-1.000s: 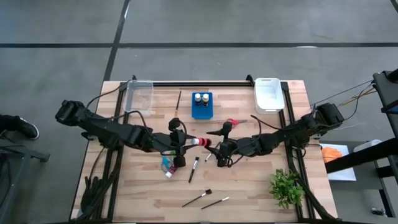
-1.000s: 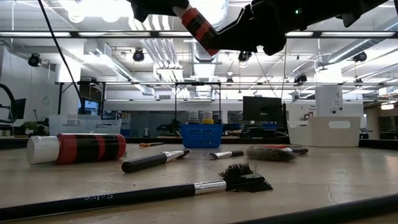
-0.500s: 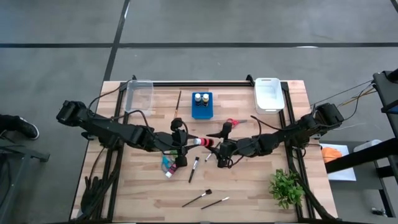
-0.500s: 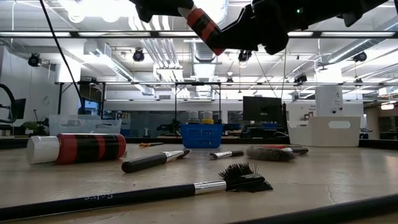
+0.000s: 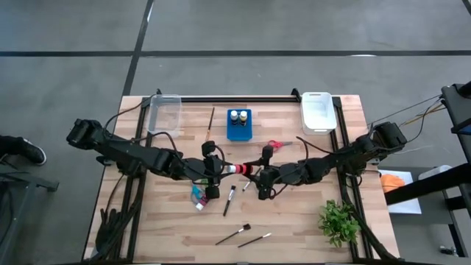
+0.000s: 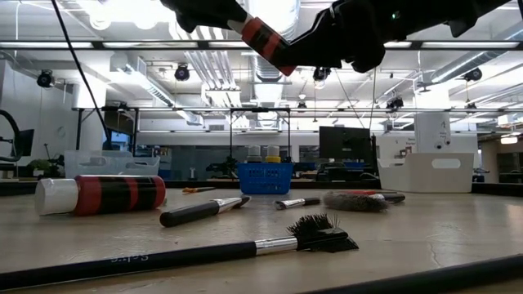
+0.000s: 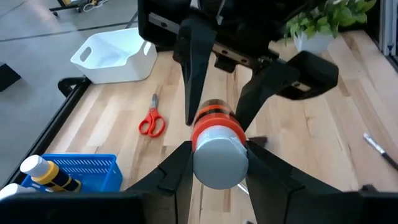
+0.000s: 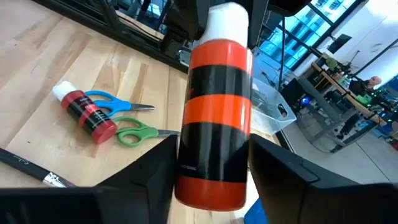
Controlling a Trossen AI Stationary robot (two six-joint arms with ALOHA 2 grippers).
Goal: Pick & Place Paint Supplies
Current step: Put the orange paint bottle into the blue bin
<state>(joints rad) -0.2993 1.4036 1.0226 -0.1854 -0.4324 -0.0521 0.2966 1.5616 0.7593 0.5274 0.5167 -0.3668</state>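
A paint bottle [image 5: 237, 169] with red and black bands and a white cap hangs in the air over the table's middle, between my two grippers. My left gripper [image 5: 223, 168] is shut on its cap end, and my right gripper [image 5: 252, 172] is shut on its base end. The bottle also shows in the low view [image 6: 263, 39]. A second red-and-black bottle [image 8: 87, 112] lies on its side on the table beside blue-handled scissors [image 8: 109, 102] and green-handled scissors [image 8: 134, 134]. Red-handled scissors [image 5: 274, 145] lie flat farther back. My left gripper pinches the bottle's white cap end [image 7: 217, 163] between its two fingers [image 7: 177, 171]. The fingers come slanting down from the table's left and lie along the bottle. The bottle is clear of the table. My right gripper pinches the bottle's base end [image 8: 211, 180] between its two fingers [image 8: 152, 174]. It comes roughly level from the table's right, along the bottle. The bottle is clear of the table, cap end pointing away.
A blue bottle holder [image 5: 238, 124] with two bottles stands at the back, between a clear bin [image 5: 164, 112] and a white bin [image 5: 318, 112]. Brushes lie near the middle [image 5: 229, 199], near the front [image 5: 234, 234] and at the back [image 5: 212, 121]. A plant [image 5: 338, 221] stands front right.
The bottle between the two grippers has shifted slightly in the low view, and more of its white cap shows now. Both grippers have stayed about where they were.
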